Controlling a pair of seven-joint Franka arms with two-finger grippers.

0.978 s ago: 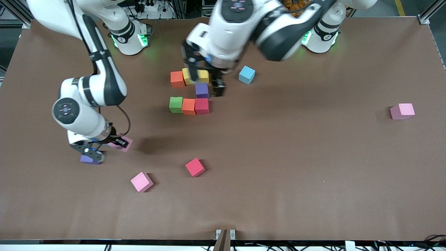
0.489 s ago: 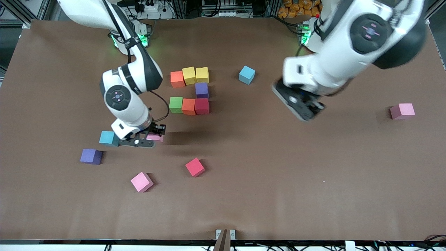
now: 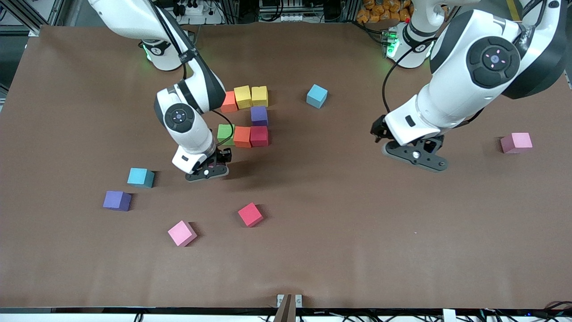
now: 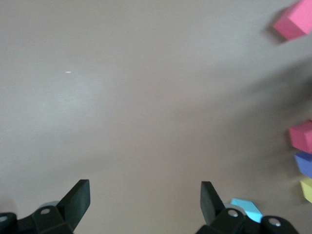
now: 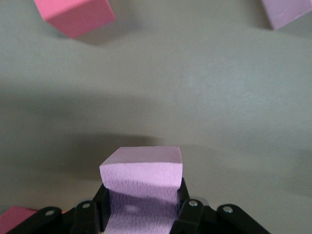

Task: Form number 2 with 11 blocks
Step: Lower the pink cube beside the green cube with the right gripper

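Observation:
Seven blocks stand together as part of the number 2: orange [image 3: 228, 102], yellow [image 3: 242, 96] and yellow [image 3: 259, 95] in a row, purple [image 3: 259, 115] under them, then green [image 3: 225, 133], orange [image 3: 241, 136] and red [image 3: 258, 136]. My right gripper [image 3: 208, 171] hangs over the table just in front of the green block, shut on a pink block [image 5: 142, 178]. My left gripper [image 3: 417, 157] is open over bare table [image 4: 146, 97], nothing between its fingers [image 4: 78, 201].
Loose blocks lie around: light blue [image 3: 317, 95] beside the formation, pink [image 3: 516, 142] toward the left arm's end, teal [image 3: 140, 177], purple [image 3: 117, 200], pink [image 3: 181, 233] and red [image 3: 250, 214] nearer the front camera.
The right gripper has carried the pink block from beside the teal and purple blocks up to the formation. The left arm has swung away from the formation toward its own end of the table.

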